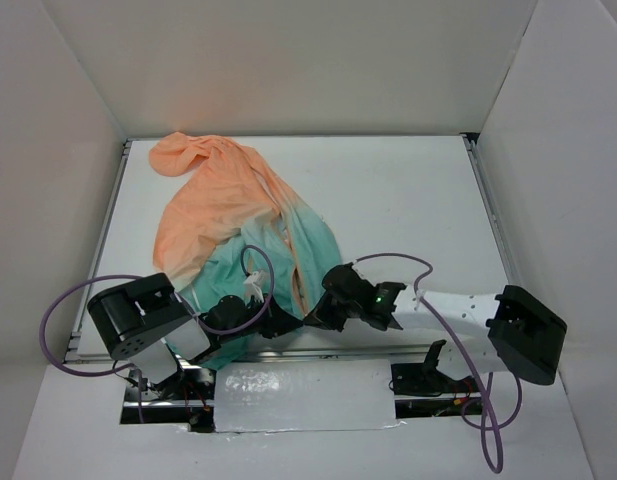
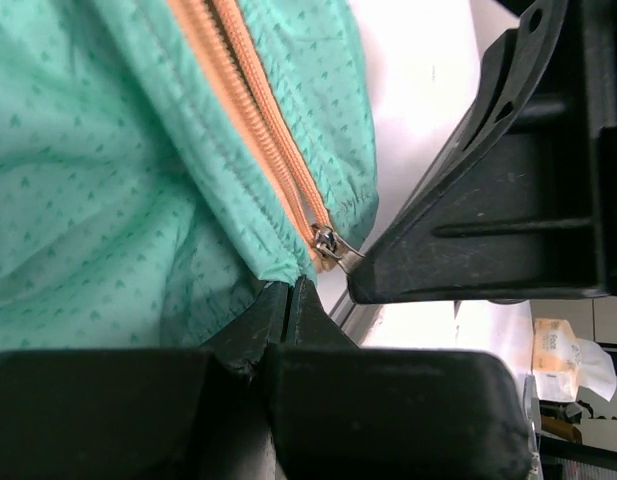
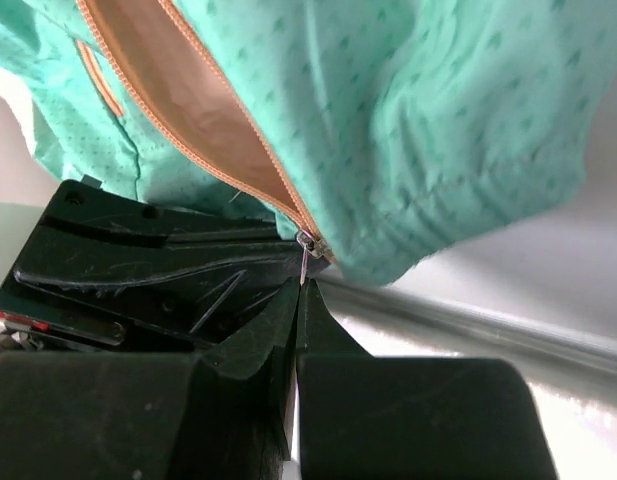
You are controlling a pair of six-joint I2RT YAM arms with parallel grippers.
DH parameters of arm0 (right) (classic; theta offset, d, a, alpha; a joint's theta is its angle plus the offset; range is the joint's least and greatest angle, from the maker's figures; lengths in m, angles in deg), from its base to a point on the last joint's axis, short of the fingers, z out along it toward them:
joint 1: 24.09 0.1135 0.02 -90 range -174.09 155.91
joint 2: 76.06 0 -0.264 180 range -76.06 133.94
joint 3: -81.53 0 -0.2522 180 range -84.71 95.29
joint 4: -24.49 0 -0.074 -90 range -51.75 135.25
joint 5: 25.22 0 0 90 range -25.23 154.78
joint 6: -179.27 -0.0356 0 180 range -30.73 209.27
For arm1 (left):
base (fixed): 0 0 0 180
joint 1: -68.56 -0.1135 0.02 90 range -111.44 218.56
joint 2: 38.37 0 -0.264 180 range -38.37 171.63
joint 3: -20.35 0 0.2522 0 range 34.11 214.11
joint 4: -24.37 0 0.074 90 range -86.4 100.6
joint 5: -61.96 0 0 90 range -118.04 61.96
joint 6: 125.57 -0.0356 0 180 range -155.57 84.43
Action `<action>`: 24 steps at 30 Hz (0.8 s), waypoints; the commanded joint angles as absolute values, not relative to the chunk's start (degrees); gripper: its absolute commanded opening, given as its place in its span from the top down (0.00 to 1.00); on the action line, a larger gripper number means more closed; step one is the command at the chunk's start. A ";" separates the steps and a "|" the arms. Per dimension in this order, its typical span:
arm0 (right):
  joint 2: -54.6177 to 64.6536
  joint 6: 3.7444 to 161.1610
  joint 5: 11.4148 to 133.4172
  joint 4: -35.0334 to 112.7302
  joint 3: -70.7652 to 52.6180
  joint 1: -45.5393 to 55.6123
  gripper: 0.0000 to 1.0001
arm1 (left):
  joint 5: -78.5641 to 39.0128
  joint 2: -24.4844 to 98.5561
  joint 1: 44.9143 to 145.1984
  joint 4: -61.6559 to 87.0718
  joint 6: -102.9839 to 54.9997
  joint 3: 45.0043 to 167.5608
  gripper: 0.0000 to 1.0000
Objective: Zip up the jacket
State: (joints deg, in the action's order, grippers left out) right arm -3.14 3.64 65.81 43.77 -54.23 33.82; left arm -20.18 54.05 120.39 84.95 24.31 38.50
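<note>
Teal at its hem, the thin peach-to-teal hooded jacket (image 1: pixel 228 210) sprawls over the white table (image 1: pixel 408 200). At that hem the left gripper (image 2: pixel 290 288) clamps the cloth, likely as anchor; just beside, the right gripper (image 3: pixel 296 292) pinches the metal zipper pull (image 3: pixel 305 255).

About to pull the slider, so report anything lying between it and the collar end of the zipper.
No foreign object shows. The right claw is shut on the slider pull at the jacket hem; the track above is bare. Farther up, the jacket is twisted and bunched.
</note>
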 commanded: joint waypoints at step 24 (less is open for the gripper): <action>16.30 -2.58 79.89 68.47 -34.09 23.55 1.00 | -14.76 56.55 122.35 101.83 15.32 35.87 1.00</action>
State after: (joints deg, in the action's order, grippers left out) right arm 13.58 -0.77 81.92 64.60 -37.75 25.40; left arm -18.41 55.08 121.07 85.61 18.03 37.49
